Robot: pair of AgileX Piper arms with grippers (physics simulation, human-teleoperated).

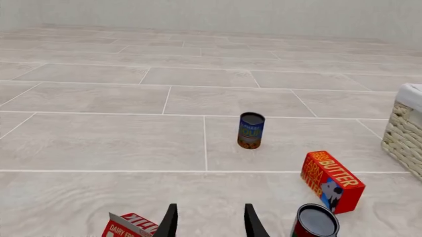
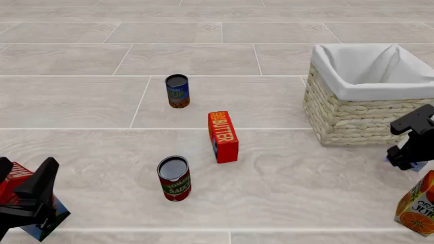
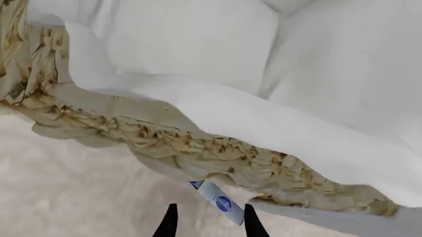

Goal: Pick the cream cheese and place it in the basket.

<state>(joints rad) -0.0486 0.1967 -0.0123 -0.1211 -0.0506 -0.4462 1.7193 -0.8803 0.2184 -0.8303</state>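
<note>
The table (image 2: 285,193) is a big pale top that looks like grey tiles, with cans and boxes standing here and there on it. The cream cheese (image 3: 218,199), a small flat blue-and-white box, lies on the table right against the foot of the basket (image 2: 352,119), on the side nearest the arms. The right gripper (image 3: 209,222) hangs just above it with its fingers apart and nothing between them yet. From the front, the arm hides almost all of the little box. To do this bit well, I think the right gripper should come straight down so one finger goes on each long side of the box, then squeeze gently. It should stay off the wicker wall, because a bump there could push the box away. The left gripper (image 1: 209,222) is open too, waiting far off by a red milk carton (image 1: 128,226). The butter box (image 2: 224,136) and two cans stand well apart in the middle.
</note>
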